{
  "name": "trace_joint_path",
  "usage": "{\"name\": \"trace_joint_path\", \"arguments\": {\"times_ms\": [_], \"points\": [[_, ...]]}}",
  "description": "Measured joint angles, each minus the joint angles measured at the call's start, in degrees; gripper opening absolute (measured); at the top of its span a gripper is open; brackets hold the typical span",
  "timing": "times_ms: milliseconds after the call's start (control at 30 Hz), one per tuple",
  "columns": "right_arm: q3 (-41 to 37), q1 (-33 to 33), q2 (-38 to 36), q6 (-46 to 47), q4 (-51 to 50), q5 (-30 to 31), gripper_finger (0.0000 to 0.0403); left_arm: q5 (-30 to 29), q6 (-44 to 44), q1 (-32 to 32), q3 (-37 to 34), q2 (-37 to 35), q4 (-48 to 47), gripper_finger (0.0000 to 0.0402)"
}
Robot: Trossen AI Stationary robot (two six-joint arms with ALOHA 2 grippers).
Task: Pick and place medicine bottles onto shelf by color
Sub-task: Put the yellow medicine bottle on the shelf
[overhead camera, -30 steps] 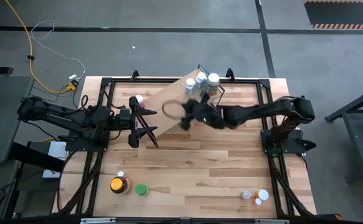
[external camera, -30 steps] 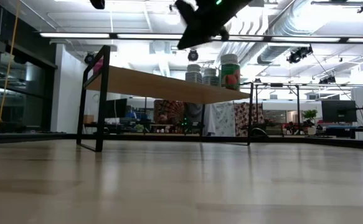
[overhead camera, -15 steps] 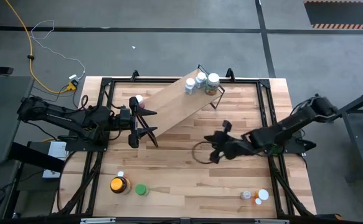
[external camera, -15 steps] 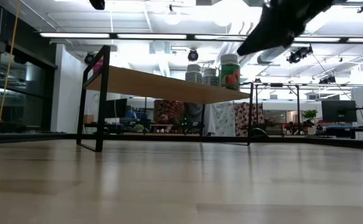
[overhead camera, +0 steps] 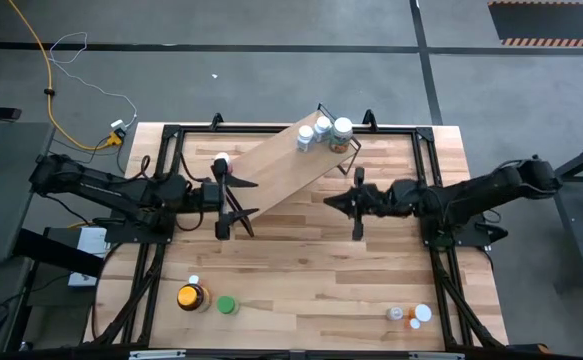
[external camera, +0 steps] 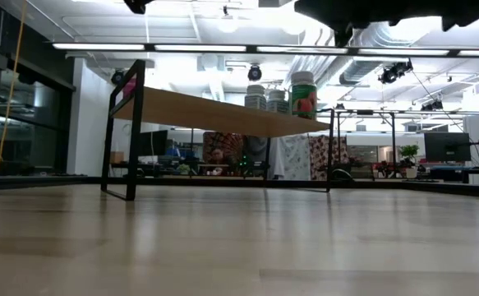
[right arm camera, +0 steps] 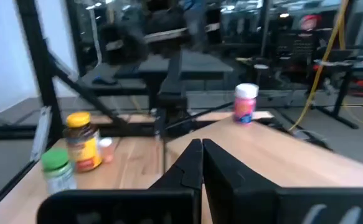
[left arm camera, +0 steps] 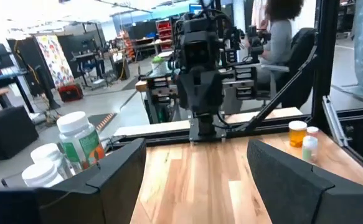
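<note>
shelf: we see the shelf (overhead camera: 289, 163), a long wood board on black wire ends, lying diagonally across the far middle of the table (overhead camera: 301, 290); likely angled so each arm reaches one end.
white bottles: three (overhead camera: 323, 131) clustered at the shelf's far right end, touching or nearly so; we read that as the white group already sorted.
pink-capped bottle: one (overhead camera: 221, 161) at the shelf's left end, well apart from the white ones; in the right wrist view (right arm camera: 246, 103) it stands upright on the board. Opposite end fits sorting by color.
amber jar: yellow-lidded jar (overhead camera: 189, 297) upright on the near left of the table, not yet shelved.
green bottle: green-capped bottle (overhead camera: 227, 305) just beside the jar, to its right.
small white bottle: one (overhead camera: 193, 281) just far of the jar; label too small to read.
near-right group: a tiny orange bottle (overhead camera: 396, 314) and two other small ones close together at the near right corner, still waiting.
left gripper: left gripper (overhead camera: 239, 209) hovers over the shelf's left end, fingers spread wide with nothing between them; we judge it free for a next pick.
right gripper: right gripper (overhead camera: 358, 202) hangs mid-table, right of the shelf's middle, fingers pressed together and empty, pointing left toward the other arm.
progress: we judge roughly half remain, all along the near edge.
next: either arm must reach near; the left suits the jar group, the right the near right group.
</note>
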Motion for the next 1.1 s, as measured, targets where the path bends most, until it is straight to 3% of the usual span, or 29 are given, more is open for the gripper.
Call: {"name": "trace_joint_path", "arguments": {"times_ms": [200, 367, 467, 600, 733, 900, 1100], "points": [[1.6, -2.0, 0.3, 1.4, 0.1, -0.1, 0.0, 1.6, -4.0, -1.0, 0.0, 0.1, -2.5, 0.0268], [1.6, -2.0, 0.3, 3.1, -0.1, -0.2, 0.0, 3.0, -11.6, -8.3, 3.9, 0.4, -14.0, 0.0268], [1.7, -2.0, 0.3, 4.7, -0.1, -0.2, 0.0, -1.9, -16.3, -15.8, 7.1, 2.1, -21.6, 0.0269], [1.7, -2.0, 0.3, 5.5, -0.1, -0.2, 0.0, -12.7, -23.0, -26.6, 12.6, 5.1, -32.9, 0.0269], [1.7, -2.0, 0.3, 4.4, -0.1, -0.2, 0.0, -18.1, -35.7, -34.2, 17.8, 8.7, -46.1, 0.0269], [1.7, -2.0, 0.4, 3.8, -0.1, -0.2, 0.0, -16.3, -49.3, -40.0, 19.6, 12.3, -52.3, 0.0269], [1.7, -2.0, 0.4, 2.7, -0.1, 0.3, 0.0, -11.8, -58.8, -43.0, 19.7, 16.4, -56.7, 0.027]]}}
